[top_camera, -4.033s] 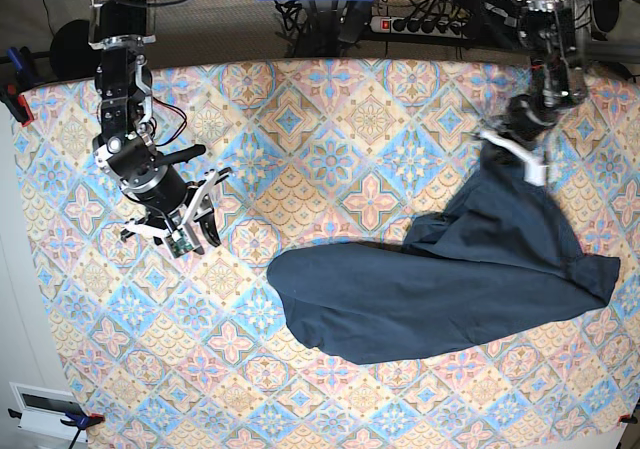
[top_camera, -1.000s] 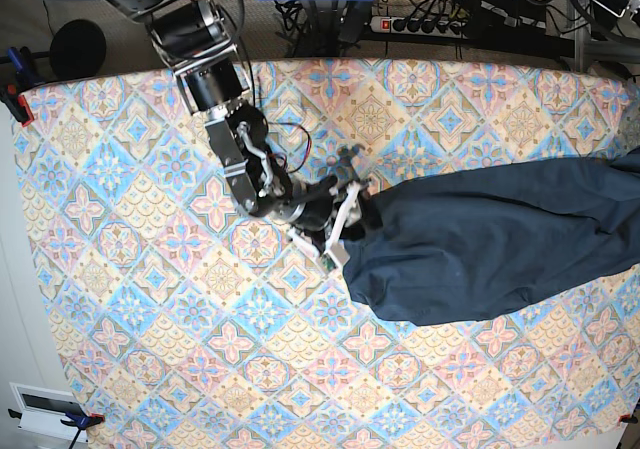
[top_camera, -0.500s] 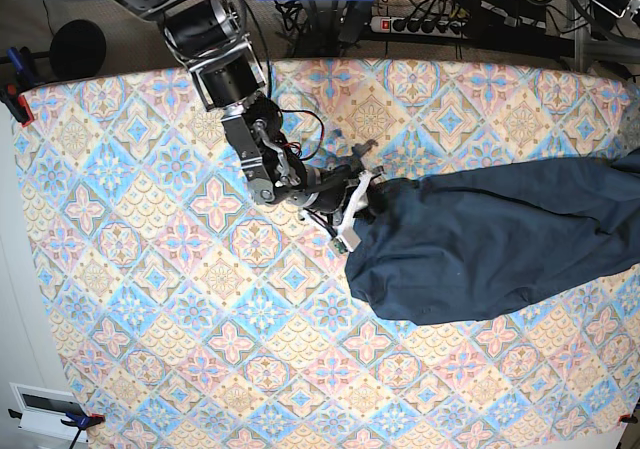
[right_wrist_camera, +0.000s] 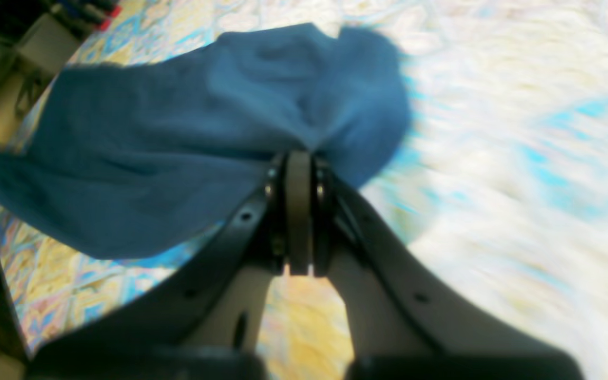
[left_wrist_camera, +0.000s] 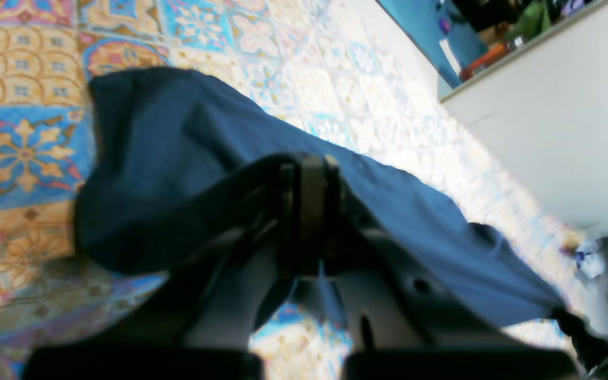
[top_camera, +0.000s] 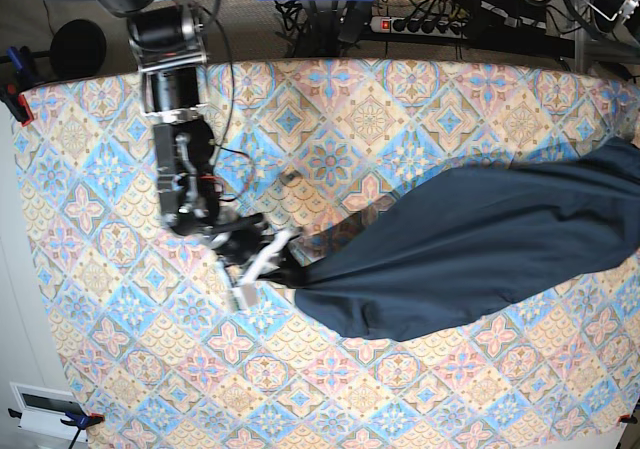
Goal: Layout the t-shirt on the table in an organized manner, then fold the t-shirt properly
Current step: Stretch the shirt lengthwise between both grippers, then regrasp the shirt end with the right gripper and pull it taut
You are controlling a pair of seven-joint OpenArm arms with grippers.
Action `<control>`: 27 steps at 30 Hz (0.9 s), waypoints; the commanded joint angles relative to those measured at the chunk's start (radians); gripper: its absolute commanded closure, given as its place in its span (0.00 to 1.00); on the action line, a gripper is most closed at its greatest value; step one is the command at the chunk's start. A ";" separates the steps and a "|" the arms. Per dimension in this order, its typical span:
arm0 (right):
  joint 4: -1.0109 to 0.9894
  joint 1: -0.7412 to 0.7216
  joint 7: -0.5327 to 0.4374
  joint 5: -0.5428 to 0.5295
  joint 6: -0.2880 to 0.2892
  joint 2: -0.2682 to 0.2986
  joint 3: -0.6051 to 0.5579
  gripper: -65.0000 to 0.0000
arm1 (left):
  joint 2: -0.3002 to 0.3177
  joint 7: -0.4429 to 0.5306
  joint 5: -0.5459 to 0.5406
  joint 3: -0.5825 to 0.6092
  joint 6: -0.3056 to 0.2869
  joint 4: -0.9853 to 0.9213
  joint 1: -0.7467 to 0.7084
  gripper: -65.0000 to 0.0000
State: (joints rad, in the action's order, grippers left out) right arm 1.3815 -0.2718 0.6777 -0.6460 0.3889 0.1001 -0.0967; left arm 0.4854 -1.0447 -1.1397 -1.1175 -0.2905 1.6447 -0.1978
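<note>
Both jaws pinching t-shirt (top_camera: 470, 249) ends, stretched between

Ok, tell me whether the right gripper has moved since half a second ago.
Yes. In the base view the right gripper, shut on the t-shirt, has moved left and toward the near edge of the table, dragging the shirt's end with it.

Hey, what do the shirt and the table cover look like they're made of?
The shirt looks like soft matte knit, probably cotton jersey: it sags and creases where the right pincer pinches it, with no shine. The table cover seems a thin printed cloth or vinyl: it lies flat with a diamond tile print. Which one can't be told from here.
</note>
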 commanded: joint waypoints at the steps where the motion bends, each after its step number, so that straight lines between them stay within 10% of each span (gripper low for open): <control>1: 0.025 -0.025 -0.029 -0.045 -0.001 0.022 0.038 1.00 | 0.025 0.017 -0.033 0.020 -0.017 0.042 0.005 1.00; 13: 0.006 -0.031 0.009 -0.242 -0.001 0.292 0.317 1.00 | 0.022 0.027 -0.024 0.195 -0.014 0.065 0.070 1.00; 20: -0.153 -0.142 0.014 -0.188 -0.001 0.304 0.237 1.00 | 0.020 0.027 0.134 0.265 -0.013 -0.165 0.182 1.00; 27: -0.290 -0.220 -0.057 0.157 -0.001 0.229 0.148 1.00 | -0.017 0.228 0.369 0.532 -0.013 -0.168 0.176 1.00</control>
State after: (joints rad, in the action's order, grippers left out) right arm 1.0702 -0.4538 0.6456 -0.4534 0.3748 0.3325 0.0532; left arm 0.4465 -0.8402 -0.7532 -0.5755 -0.3004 1.4597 -0.0368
